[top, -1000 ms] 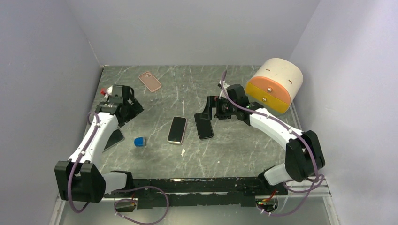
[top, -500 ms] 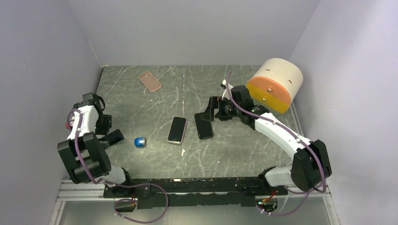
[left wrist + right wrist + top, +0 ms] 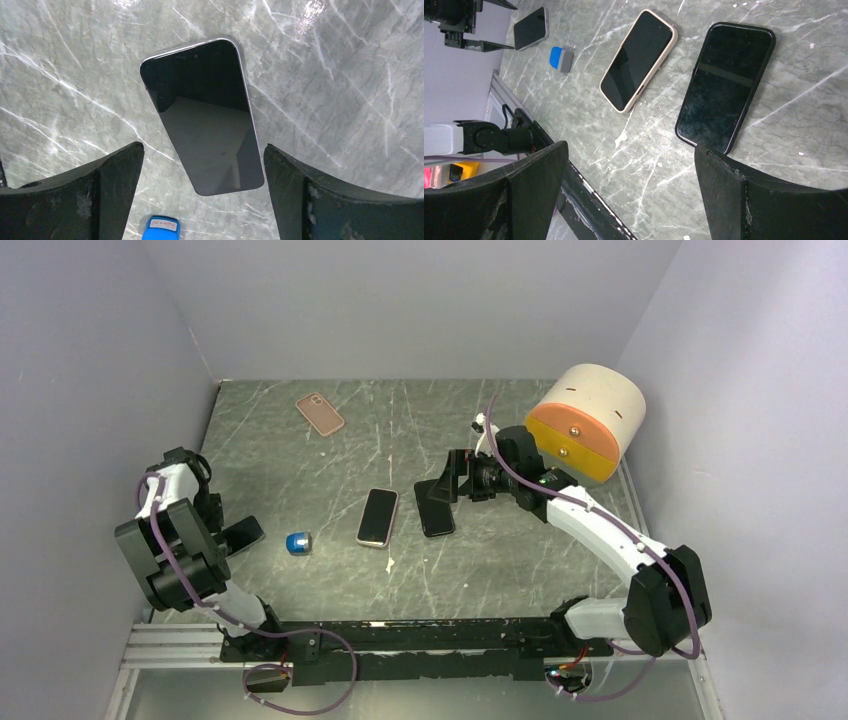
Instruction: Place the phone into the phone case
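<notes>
A phone (image 3: 202,117) with a dark screen and a thin silver rim lies flat, screen up, at the left side of the desk (image 3: 500,560), askew to its edges. The pink phone case (image 3: 320,414) lies flat at the far side, well apart, camera cutout showing on its upturned face.

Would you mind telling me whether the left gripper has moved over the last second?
Yes: the left gripper has pulled back from the pink case toward the near edge, beside the blue block.
</notes>
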